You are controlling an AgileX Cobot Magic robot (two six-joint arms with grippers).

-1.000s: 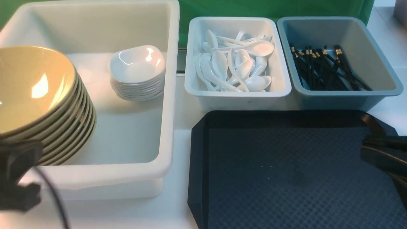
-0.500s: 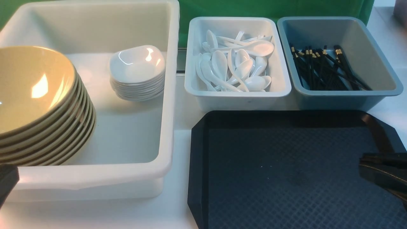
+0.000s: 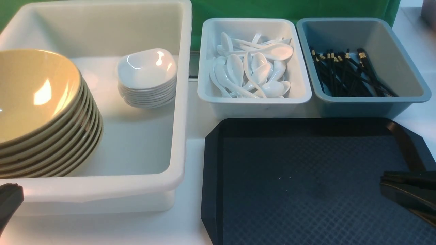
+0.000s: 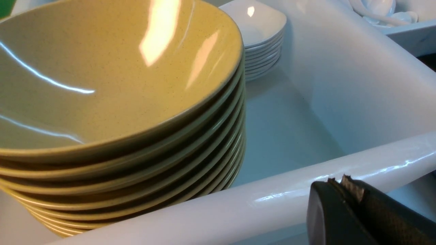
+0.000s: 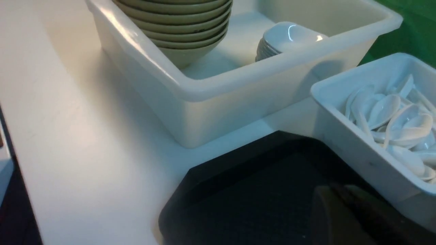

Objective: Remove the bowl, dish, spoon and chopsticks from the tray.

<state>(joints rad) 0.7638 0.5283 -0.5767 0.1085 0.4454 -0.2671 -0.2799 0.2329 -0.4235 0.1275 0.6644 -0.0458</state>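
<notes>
Front view: the tray point(image 3: 306, 190) lies bare, with no bowl, dish, spoon or chopsticks left on it, so the clearing looks done. The right gripper point(image 3: 405, 192) hangs over the tray's right edge, closed and empty. The left gripper point(image 3: 8, 200) shows only as a dark corner just outside the white tub point(image 3: 180, 102). Any step left is to draw both arms back, kept above the rims.

Left wrist view: the left gripper point(image 4: 344, 190) is closed on nothing. Just beyond it runs the tub's near rim, and past that stands the stack of bowls point(image 4: 119, 102), with the stacked dishes point(image 4: 259, 34) farther off.

Right wrist view: the right gripper point(image 5: 344, 211) is a blurred dark shape over the tray. Ahead of it sits the bin of spoons point(image 5: 391, 115), the nearest thing to strike. The chopsticks point(image 3: 347, 73) lie in the grey-blue bin point(image 3: 402, 61), seen from the front only.
</notes>
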